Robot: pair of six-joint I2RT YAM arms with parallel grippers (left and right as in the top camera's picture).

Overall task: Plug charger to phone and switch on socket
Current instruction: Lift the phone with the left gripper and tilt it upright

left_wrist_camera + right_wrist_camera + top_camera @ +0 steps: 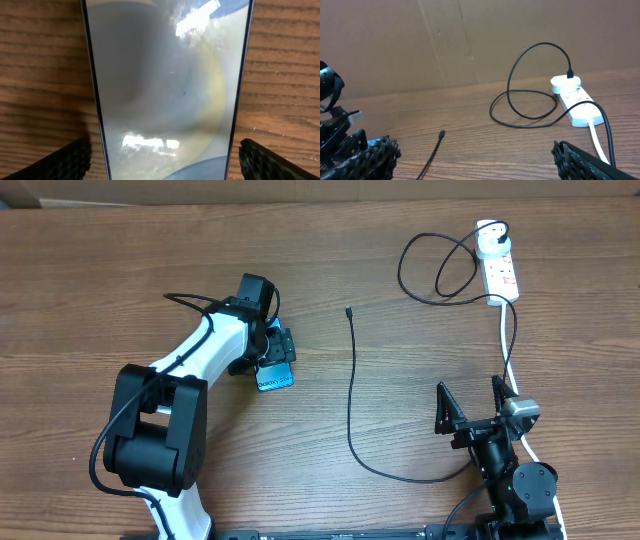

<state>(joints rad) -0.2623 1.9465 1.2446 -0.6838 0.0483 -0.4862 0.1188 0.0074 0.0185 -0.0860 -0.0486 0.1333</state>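
Big wooden table, socket off at the far right with the charger plugged into it. Our left gripper hangs over the phone, jaws spread either side, not pinching. Our right gripper is wide apart, empty. The connector tip lies right of the phone, cable running lengthwise back toward us, so we'd send the right arm.

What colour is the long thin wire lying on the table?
Black. The charger cable shows best in the overhead view.
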